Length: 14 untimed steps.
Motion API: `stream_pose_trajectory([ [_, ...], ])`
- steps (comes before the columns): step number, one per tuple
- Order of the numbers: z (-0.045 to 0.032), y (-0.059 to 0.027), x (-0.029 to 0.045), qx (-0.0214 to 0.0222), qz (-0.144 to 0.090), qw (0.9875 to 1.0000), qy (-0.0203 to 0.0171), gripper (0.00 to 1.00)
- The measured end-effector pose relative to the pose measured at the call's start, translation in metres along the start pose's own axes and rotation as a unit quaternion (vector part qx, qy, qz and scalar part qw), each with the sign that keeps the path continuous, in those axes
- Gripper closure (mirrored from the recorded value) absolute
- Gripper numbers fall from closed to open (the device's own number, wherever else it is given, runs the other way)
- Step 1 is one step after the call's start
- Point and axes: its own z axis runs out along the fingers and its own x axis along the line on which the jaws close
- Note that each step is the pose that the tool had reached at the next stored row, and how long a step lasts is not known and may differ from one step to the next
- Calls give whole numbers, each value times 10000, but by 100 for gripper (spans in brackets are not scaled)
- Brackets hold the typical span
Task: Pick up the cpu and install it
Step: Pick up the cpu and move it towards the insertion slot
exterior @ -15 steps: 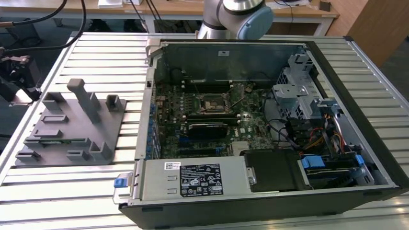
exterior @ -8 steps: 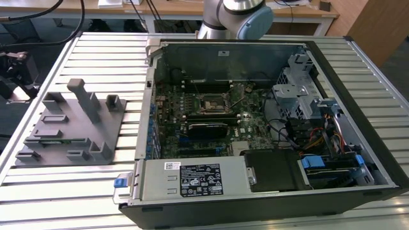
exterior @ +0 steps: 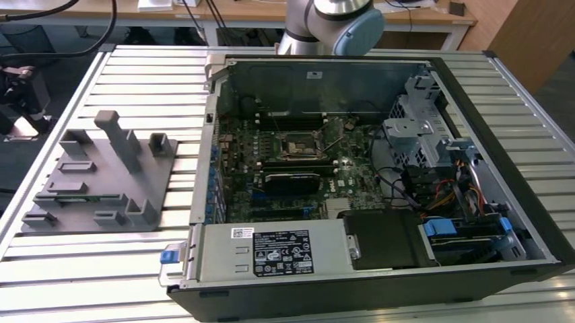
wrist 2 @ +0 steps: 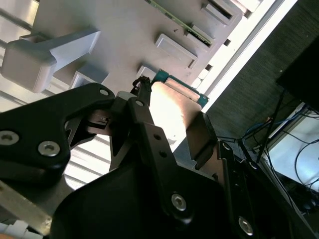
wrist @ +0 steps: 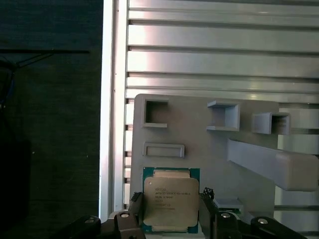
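In the exterior view, an open computer case (exterior: 341, 87) lies on its side on a slatted metal worktop (exterior: 134, 74). Its motherboard (exterior: 269, 195) faces up, with the dark square socket (exterior: 297, 147) near the board's middle. A silver power supply (exterior: 269, 252) sits at six o'clock from the socket. A grey fixture tray (exterior: 99, 182) with upright blocks and shallow pockets rests on the worktop at nine o'clock from the case, toward the exterior view's left and apart from it. The grey arm (exterior: 328, 23) rises at twelve o'clock, behind the case's far wall. In the second wrist view, the black claw (wrist 2: 173, 107) hangs over the tray (wrist 2: 124, 35). The cpu (wrist 2: 169, 114) sits between its two fingers (wrist 2: 144, 99), its metal top catching bright light and one green edge showing past the fingertips. The slats of the worktop (wrist 2: 12, 22) run under the tray. In the first wrist view, the cpu (wrist: 168, 199) faces the camera, a silvery-tan lid on a green board. The claw (wrist: 171, 211) is narrowed onto it, with one finger (wrist: 135, 209) pressed against each of two opposite edges. It is over the tray (wrist: 199, 159), just beside a shallow rectangular pocket (wrist: 163, 149) and near a long grey post (wrist: 274, 164). The chip is raised off the tray.
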Motion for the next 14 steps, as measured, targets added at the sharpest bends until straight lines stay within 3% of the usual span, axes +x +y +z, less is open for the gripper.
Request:
stream_pose_trajectory([
  [14,-111,1,-3,0,0,10000,-1,47],
])
